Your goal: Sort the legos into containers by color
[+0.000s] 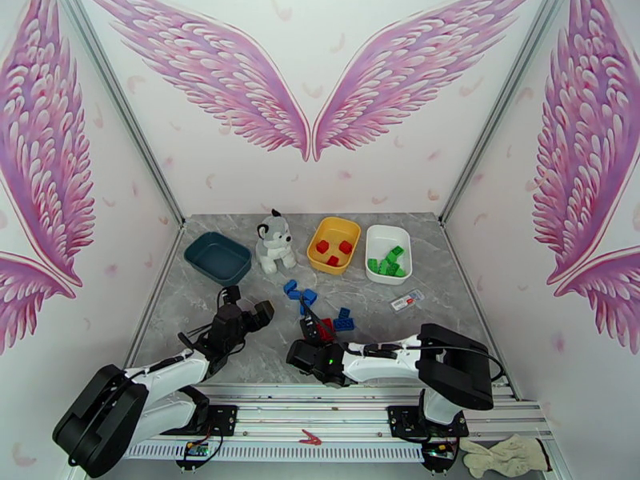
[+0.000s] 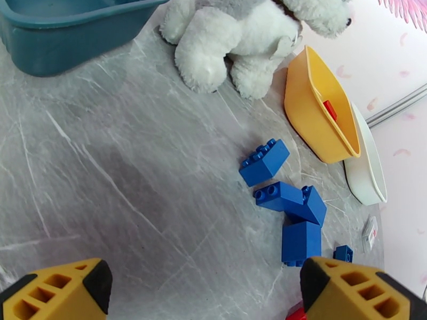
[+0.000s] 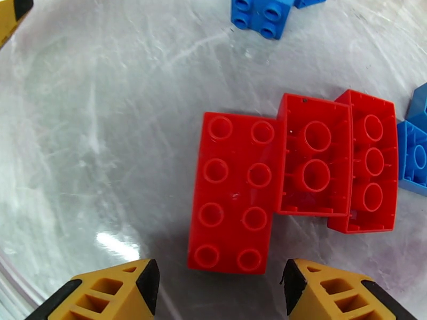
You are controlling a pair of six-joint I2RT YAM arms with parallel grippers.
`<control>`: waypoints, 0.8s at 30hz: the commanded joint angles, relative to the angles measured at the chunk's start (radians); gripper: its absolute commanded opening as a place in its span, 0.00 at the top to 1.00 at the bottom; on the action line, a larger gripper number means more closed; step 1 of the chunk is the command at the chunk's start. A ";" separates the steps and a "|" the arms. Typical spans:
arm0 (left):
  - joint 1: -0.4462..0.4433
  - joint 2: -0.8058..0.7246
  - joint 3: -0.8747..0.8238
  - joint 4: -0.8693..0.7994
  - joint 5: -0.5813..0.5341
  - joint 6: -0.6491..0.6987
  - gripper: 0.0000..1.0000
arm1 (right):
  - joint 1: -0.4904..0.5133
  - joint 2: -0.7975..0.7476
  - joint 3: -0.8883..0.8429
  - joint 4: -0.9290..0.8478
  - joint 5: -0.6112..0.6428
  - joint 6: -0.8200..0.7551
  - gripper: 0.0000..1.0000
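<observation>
Three red legos lie side by side on the grey table, two of them upside down. My right gripper is open just above them, its yellow fingertips on either side of the near end of the largest red brick, not touching it. Seen from above, this gripper sits at the red legos. Several blue legos lie loose ahead of my open, empty left gripper. The yellow container holds red bricks, the white container holds green ones, and the dark teal container stands at the back left.
A grey-and-white plush dog sits between the teal and yellow trays. A small white-and-red label lies right of the blue bricks. More blue bricks lie just beyond the red ones. A glove rests off the table's near right corner.
</observation>
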State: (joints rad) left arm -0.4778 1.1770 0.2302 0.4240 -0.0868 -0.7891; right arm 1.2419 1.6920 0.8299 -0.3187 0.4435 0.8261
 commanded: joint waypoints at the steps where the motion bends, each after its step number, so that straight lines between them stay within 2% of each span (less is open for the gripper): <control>1: 0.004 0.017 -0.012 0.034 0.019 -0.007 0.01 | -0.003 0.030 0.031 -0.021 0.049 0.022 0.34; 14: 0.000 0.084 -0.011 0.090 0.040 -0.019 0.01 | -0.051 0.086 0.067 0.032 0.023 -0.013 0.47; 20: -0.001 0.115 -0.004 0.118 0.067 -0.030 0.02 | -0.063 0.072 0.080 0.036 0.004 -0.032 0.64; 24: -0.003 0.128 0.013 0.129 0.100 -0.042 0.02 | -0.063 -0.001 0.071 0.035 -0.003 -0.054 0.69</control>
State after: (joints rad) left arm -0.4786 1.2930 0.2302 0.5266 -0.0219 -0.8177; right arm 1.1858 1.7489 0.8886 -0.2771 0.4450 0.7994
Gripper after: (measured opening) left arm 0.981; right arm 0.356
